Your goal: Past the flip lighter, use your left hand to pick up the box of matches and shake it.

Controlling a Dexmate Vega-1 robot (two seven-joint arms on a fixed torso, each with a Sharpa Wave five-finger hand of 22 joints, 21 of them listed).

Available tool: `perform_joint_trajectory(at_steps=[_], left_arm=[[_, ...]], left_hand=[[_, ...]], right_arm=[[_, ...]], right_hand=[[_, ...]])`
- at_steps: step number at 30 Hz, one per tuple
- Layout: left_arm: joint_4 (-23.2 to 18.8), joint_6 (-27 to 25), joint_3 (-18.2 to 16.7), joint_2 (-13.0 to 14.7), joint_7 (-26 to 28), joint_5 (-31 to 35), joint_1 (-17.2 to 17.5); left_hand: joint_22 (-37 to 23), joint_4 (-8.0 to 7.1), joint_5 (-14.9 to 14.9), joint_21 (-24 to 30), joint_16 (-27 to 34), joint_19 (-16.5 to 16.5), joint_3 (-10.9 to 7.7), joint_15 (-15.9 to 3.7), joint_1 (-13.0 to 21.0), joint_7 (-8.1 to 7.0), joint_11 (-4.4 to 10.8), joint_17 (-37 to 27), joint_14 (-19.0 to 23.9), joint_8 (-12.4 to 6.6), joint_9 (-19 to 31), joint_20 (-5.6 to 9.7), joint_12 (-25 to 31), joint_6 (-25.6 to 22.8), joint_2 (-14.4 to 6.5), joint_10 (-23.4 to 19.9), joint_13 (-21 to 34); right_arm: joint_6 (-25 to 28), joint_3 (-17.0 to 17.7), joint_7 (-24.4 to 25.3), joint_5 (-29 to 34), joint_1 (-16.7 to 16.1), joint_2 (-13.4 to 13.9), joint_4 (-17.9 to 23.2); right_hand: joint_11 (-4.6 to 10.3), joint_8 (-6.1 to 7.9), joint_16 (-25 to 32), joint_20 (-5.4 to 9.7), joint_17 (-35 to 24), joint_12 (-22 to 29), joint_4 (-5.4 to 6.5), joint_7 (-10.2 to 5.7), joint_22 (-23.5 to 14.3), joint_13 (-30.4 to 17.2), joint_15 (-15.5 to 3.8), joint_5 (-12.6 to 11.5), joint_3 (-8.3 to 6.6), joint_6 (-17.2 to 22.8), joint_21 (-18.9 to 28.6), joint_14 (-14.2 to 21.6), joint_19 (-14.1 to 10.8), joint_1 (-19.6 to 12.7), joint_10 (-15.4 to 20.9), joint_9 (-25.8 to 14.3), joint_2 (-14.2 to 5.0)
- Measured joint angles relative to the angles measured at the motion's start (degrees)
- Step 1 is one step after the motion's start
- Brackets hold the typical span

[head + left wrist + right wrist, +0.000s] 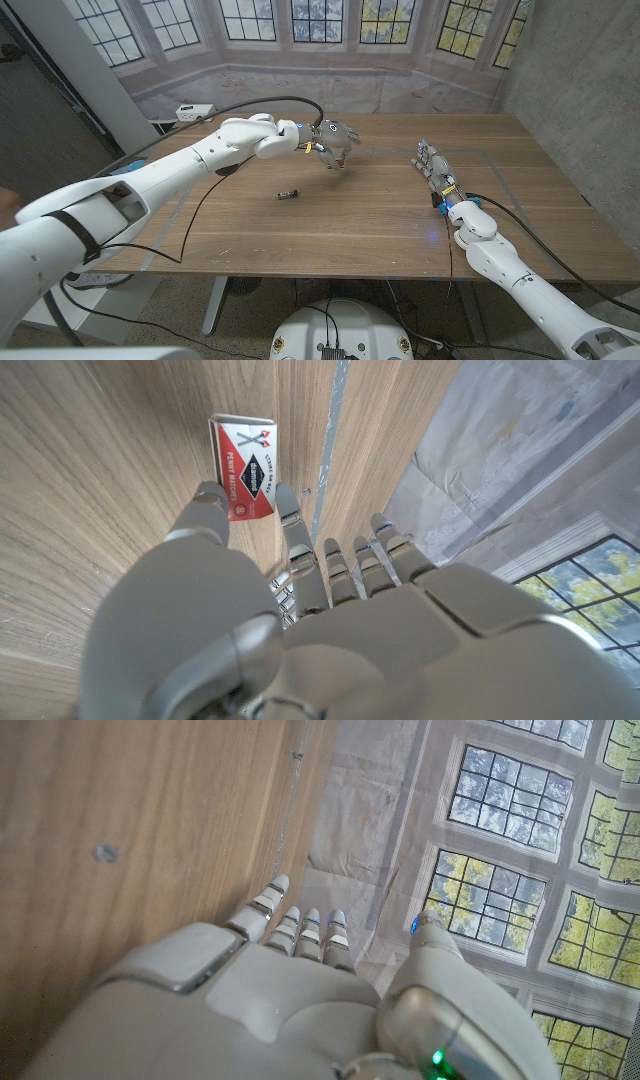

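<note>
Left hand holding the matchbox, far side of the table.

In the left wrist view the red-and-white matchbox is held up above the wood, with the thumb at one side of it and a fingertip at the other. The lighter, small and dark, lies nearer the robot, well apart from the hand. The right hand is held above the table, fingers extended together, holding nothing.
</note>
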State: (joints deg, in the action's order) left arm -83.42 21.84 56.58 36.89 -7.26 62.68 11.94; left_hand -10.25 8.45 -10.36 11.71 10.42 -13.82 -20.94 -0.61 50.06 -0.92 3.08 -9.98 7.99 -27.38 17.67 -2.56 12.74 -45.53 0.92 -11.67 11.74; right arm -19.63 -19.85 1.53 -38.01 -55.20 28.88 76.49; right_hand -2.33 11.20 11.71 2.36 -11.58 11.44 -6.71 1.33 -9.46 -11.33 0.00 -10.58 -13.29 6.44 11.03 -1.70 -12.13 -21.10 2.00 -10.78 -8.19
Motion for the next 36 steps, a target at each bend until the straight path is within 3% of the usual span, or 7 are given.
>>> perform_joint_trajectory(at_steps=[29, 36], left_arm=[[4.6, -0.7, 1.4, -1.5, 1.1, -0.7, -1.6], [9.4, -1.5, 3.1, -3.1, 2.5, 0.1, -4.0]], left_hand=[[0.0, 0.0, 0.0, 0.0, 0.0, 0.0, 0.0, 0.0, 0.0, 0.0, 0.0, 0.0, 0.0, 0.0, 0.0, 0.0, -0.2, 0.0, 0.0, 0.0, 0.0], [0.0, 0.0, 0.0, 0.0, 0.0, 0.0, 0.0, 0.0, 0.0, 0.32, 0.0, 0.0, 0.0, 0.0, 0.0, 0.0, -0.2, -0.3, 0.0, 0.0, 0.0]], right_arm=[[0.6, -0.2, -0.2, -0.2, 1.2, -0.6, -1.6], [0.8, -0.3, -0.2, -0.2, 1.3, -0.6, -1.9]], right_hand=[[0.0, 0.0, 0.0, 0.0, 0.0, 0.0, 0.0, 0.0, 0.0, 0.0, 0.0, 0.0, 0.0, 0.0, 0.0, 0.0, 0.0, 0.0, 0.0, 0.0, 0.0], [0.0, 0.0, 0.0, -0.22, 0.0, 0.0, 0.0, 0.0, 0.0, 0.0, 0.0, 0.0, 0.0, 0.0, 0.0, 0.0, -0.2, 0.0, 0.0, 0.0, 0.0]])
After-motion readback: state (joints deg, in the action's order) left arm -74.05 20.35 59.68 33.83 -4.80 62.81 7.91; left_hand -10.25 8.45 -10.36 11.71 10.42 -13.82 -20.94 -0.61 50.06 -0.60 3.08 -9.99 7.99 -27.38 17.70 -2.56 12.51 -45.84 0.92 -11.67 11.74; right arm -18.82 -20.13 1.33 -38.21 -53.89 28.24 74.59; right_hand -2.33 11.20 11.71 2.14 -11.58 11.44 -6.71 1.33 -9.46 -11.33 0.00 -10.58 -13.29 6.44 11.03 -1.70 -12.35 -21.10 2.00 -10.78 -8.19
